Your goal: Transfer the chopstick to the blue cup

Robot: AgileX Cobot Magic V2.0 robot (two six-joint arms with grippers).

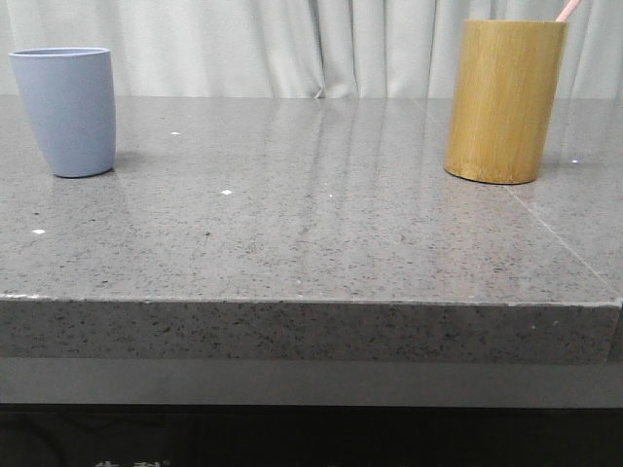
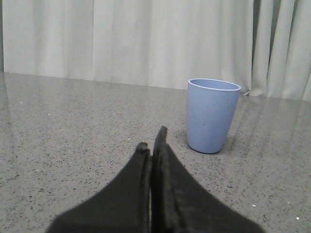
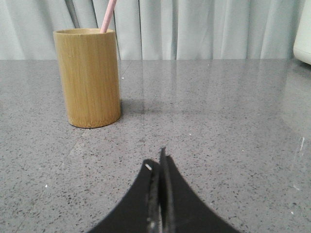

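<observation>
The blue cup [image 1: 66, 110] stands upright at the far left of the grey stone table; it also shows in the left wrist view [image 2: 212, 115]. A pale-pink chopstick [image 1: 568, 10] sticks out of the tan bamboo cylinder [image 1: 504, 100] at the far right; only its upper end shows, also in the right wrist view [image 3: 108, 15]. My left gripper [image 2: 153, 141] is shut and empty, low over the table, short of the blue cup. My right gripper [image 3: 157, 160] is shut and empty, short of the bamboo cylinder [image 3: 90, 76]. Neither gripper shows in the front view.
The grey speckled table [image 1: 311, 224] ends in a front edge [image 1: 311, 302]. Pale curtains hang behind it. A whitish object [image 3: 303, 34] shows at the edge of the right wrist view.
</observation>
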